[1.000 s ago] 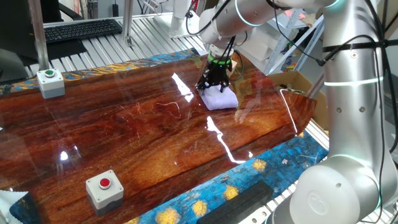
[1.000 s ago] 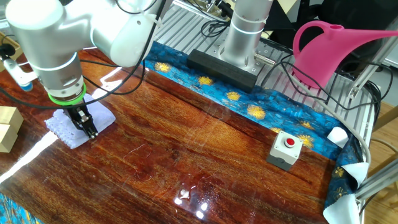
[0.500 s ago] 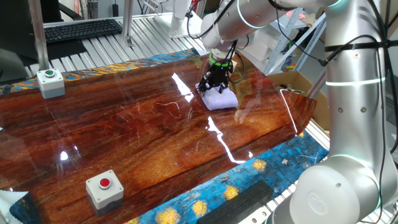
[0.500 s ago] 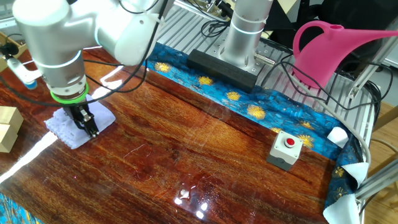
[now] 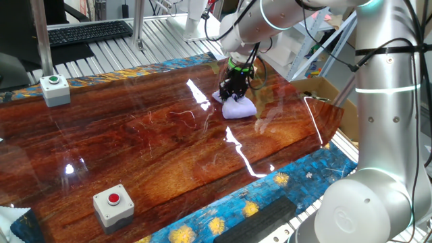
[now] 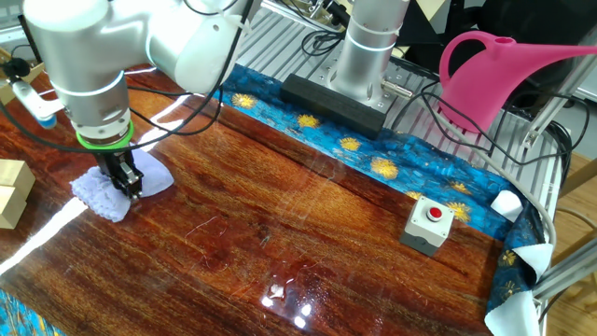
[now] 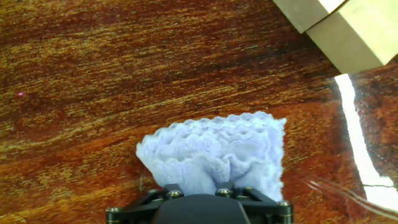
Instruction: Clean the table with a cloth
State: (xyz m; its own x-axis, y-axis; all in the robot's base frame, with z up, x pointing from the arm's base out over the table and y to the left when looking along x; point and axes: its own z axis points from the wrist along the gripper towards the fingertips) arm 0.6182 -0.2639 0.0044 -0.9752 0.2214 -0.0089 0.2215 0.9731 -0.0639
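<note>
gripper [image 6: 127,183] clenched on the cloth [image 6: 110,190] on the table [image 6: 308,252], two cardboard boxes [image 7: 336,25] just beyond.

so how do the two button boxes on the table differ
The red-button box sits near the flowered front edge of the table; the green-button box sits at the far edge, towards the keyboard. The red-button box looks larger only because it is closer to that camera. Both are grey boxes with one round button on top.
</note>
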